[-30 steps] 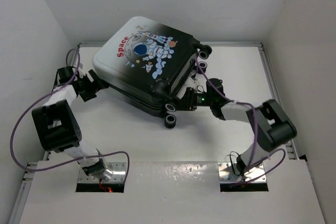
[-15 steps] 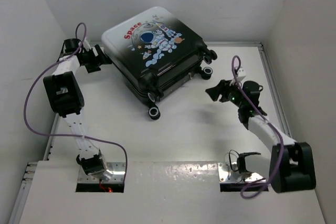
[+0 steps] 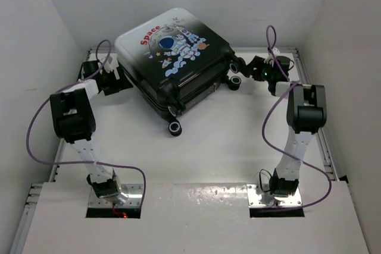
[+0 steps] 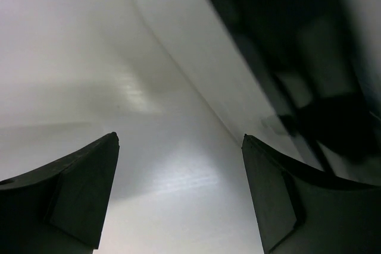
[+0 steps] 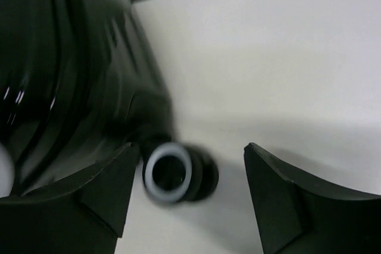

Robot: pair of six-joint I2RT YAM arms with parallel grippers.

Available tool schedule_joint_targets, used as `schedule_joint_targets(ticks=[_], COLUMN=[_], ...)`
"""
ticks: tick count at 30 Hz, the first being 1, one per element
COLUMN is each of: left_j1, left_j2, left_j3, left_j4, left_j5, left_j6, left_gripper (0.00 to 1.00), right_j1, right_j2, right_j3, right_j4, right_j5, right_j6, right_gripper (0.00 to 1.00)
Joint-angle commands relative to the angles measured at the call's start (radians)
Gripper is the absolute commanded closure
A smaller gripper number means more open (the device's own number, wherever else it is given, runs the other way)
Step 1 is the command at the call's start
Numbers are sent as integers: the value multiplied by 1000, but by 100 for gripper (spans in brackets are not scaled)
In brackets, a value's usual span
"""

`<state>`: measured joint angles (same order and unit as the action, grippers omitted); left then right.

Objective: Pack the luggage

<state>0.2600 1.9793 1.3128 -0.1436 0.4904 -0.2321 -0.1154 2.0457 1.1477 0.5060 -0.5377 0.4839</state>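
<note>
The left arm stands stretched forward from its base, its wrist bent inward so the left gripper points right, jaws spread wide. The right arm mirrors it, the right gripper pointing left, jaws equally parted.
</note>
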Motion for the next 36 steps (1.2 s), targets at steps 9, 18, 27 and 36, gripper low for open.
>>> schedule_joint_targets(ticks=[9,18,27,36], left_j1=[47,-37,-133,-133], left_j2=[-304,-393,-497,-635], left_j3=[-216,-326,-471,-428], left_j4=[87,56,130,-26], left_j5=[56,66,37,-114], left_j6=[28,50,-2,-33], left_gripper=[14,14,14,0], right_j1=[75,155,31,-32], right_j2=[374,95,-97,-562], right_j3=[427,-43,-193,-448], right_j4=[-104,-97,-145,-162], right_j5=[-62,-113,-44,87], right_j6=[337,395,262,-142], right_gripper=[44,54,40,38])
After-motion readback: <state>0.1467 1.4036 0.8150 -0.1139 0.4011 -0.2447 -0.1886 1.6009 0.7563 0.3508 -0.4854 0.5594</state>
